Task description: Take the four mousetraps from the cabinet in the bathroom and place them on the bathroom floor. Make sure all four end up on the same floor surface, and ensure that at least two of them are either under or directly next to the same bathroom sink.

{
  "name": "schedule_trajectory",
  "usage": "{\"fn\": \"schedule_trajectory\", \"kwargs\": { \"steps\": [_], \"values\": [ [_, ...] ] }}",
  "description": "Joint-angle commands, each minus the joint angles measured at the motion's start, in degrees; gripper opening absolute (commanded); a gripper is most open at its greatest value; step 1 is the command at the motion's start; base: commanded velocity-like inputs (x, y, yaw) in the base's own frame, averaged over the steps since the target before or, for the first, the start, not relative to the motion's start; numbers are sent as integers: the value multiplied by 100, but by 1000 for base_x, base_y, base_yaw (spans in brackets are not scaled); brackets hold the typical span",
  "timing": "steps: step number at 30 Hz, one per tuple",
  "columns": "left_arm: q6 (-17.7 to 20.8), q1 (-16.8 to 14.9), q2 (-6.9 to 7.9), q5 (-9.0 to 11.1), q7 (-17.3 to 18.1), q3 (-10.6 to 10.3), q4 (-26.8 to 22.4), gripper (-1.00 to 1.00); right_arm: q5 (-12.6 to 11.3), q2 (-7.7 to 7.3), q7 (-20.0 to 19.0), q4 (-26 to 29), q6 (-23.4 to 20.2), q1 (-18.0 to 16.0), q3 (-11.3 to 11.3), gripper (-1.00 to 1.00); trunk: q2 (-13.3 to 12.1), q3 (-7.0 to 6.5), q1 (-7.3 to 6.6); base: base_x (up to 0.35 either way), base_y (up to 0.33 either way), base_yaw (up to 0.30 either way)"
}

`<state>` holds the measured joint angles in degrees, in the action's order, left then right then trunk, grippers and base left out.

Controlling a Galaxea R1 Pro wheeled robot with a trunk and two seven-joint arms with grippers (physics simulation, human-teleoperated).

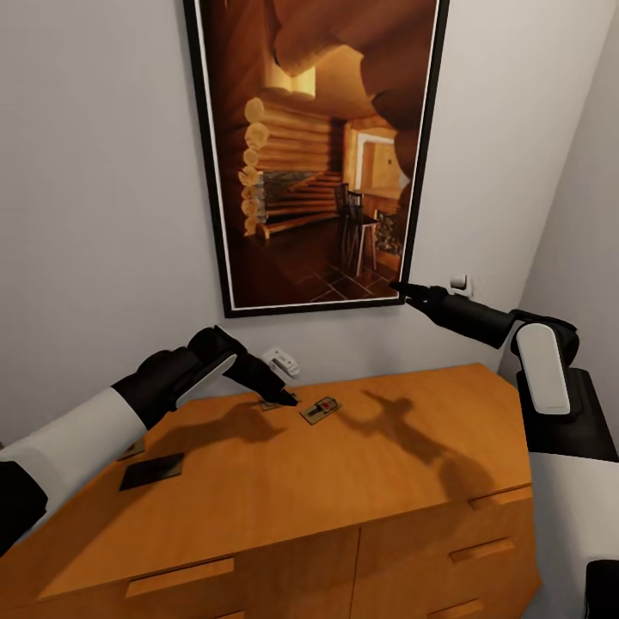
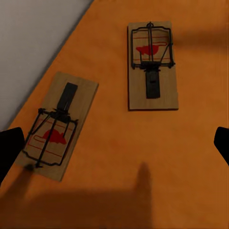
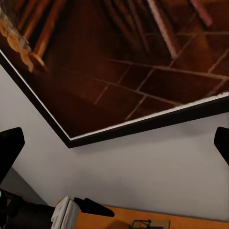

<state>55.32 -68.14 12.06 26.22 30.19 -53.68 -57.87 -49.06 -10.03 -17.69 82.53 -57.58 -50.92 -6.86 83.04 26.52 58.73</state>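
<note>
The orange-brown cabinet [image 1: 378,464] stands against the wall, and the mousetraps lie on its flat top. My left gripper [image 1: 285,398] hovers open just above the top. In the left wrist view [image 2: 114,152] it sits over two traps, one mousetrap [image 2: 56,125] near one fingertip [image 2: 10,149] and another mousetrap [image 2: 152,64] farther off. That farther trap [image 1: 320,410] lies just right of the gripper tip. Two more traps lie in the left arm's shadow, one [image 1: 151,471] dark and one [image 1: 131,449] partly hidden by the forearm. My right gripper [image 1: 404,291] is open, raised near the picture frame's lower corner.
A large framed log-cabin picture [image 1: 318,155] hangs on the wall above the cabinet. A white piece is part of the left gripper, and a small white piece is part of the right gripper. Bar handles [image 1: 179,578] run along the drawer fronts. A side wall closes in on the right.
</note>
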Motion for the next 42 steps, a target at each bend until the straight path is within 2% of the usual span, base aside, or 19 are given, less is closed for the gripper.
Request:
{"fn": "schedule_trajectory", "kwargs": {
  "steps": [1, 25, 36, 42],
  "values": [
    [-8, -7, -1, -12, 21, -9, -4, 100, 54, 1, -59, 0, -22, -6, -10, 100, 4, 7, 0, 3, 8, 0],
    [-135, -6, -142, -2, 29, 14, -40, 100, 54, -4, -73, 0, -16, -3, -17, 100, 4, 7, 0, 0, 1, 0],
    [-159, 3, -283, 26, 44, 20, -20, 100, 54, -1, -76, 0, -16, 2, -17, 100, 4, 7, 0, 0, 0, 0],
    [-235, 17, -314, 31, 47, 19, -9, 100, 54, 0, -76, 0, -16, 2, -17, 100, 4, 7, 0, 0, 0, 0]
  ]
}}
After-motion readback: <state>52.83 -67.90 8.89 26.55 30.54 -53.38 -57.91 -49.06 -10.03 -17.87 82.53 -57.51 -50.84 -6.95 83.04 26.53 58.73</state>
